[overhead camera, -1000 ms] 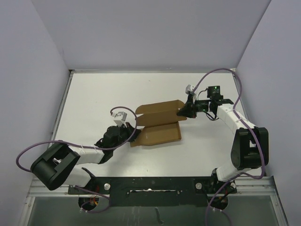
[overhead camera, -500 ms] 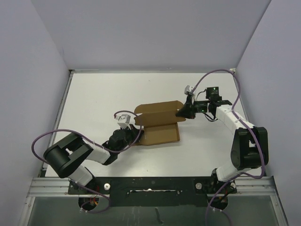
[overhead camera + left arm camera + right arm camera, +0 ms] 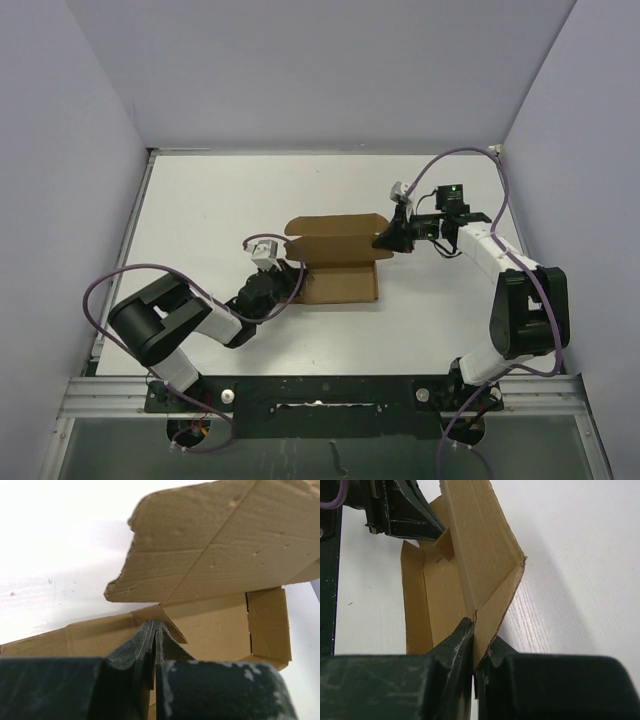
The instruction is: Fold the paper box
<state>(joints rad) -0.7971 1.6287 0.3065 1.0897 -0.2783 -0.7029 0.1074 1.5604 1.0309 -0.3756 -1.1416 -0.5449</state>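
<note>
The box [image 3: 337, 262] sits near the middle of the white table [image 3: 200, 200], between the two grippers. Its bottom lies flat on the table and its big back flap stands up.

The left arm [image 3: 190, 320] lies low. Its elbow sticks out to the left, and the front part runs right along the table to the box's left end. The left gripper [image 3: 296, 277] has its fingers [image 3: 145, 640] pressed tight together on the cardboard at that end.

The right arm [image 3: 490, 255] goes up from its base, bends at the elbow, and reaches back and left. Its wrist points left at the box. The right gripper [image 3: 383, 240] is clamped on the right end of the raised flap. Up close, its two fingers [image 3: 457, 640] pinch the thin brown edge between them.
</note>
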